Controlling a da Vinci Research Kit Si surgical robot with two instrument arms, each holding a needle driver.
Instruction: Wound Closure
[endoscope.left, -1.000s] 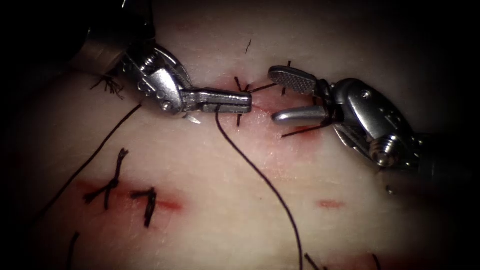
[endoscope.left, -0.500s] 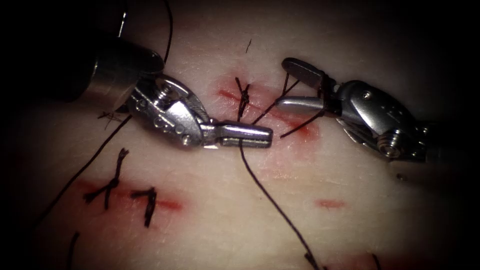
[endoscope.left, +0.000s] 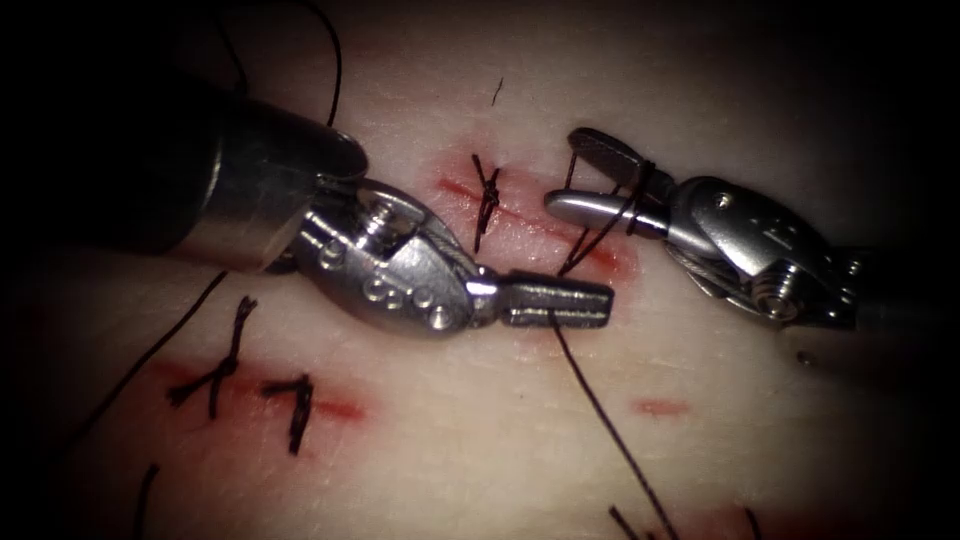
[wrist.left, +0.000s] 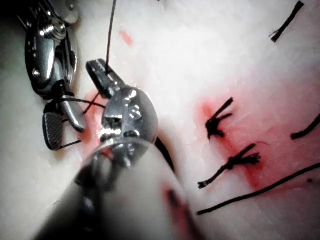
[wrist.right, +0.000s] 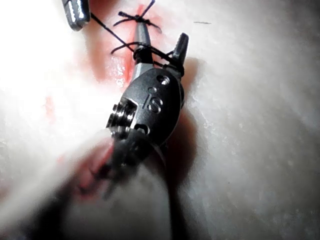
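My left tool (endoscope.left: 600, 300) lies just below the red cut (endoscope.left: 530, 225), its jaws shut on the dark thread (endoscope.left: 600, 400). From there the thread trails down over the tissue (endoscope.left: 450, 450) and also runs up to my right tool (endoscope.left: 565, 170). That tool stands open at the cut's right end, with the thread looped around both jaws (endoscope.left: 635, 195). A knotted stitch (endoscope.left: 487, 190) sits on the cut to its left. The left wrist view has my left tool (wrist.left: 97, 70) clamped on the thread beside the open right tool (wrist.left: 66, 137). The right wrist view has loops around the open right tool (wrist.right: 162, 32).
Two older stitches with cut ends (endoscope.left: 230, 370) (endoscope.left: 298, 400) lie on a red patch at lower left. A long strand (endoscope.left: 150, 350) crosses the tissue at the left. Small red marks (endoscope.left: 660, 407) dot the tissue at lower right.
My left tool has moved right and down, carrying the thread past the knotted stitch. My right tool's jaws have narrowed, and thread now loops around them.
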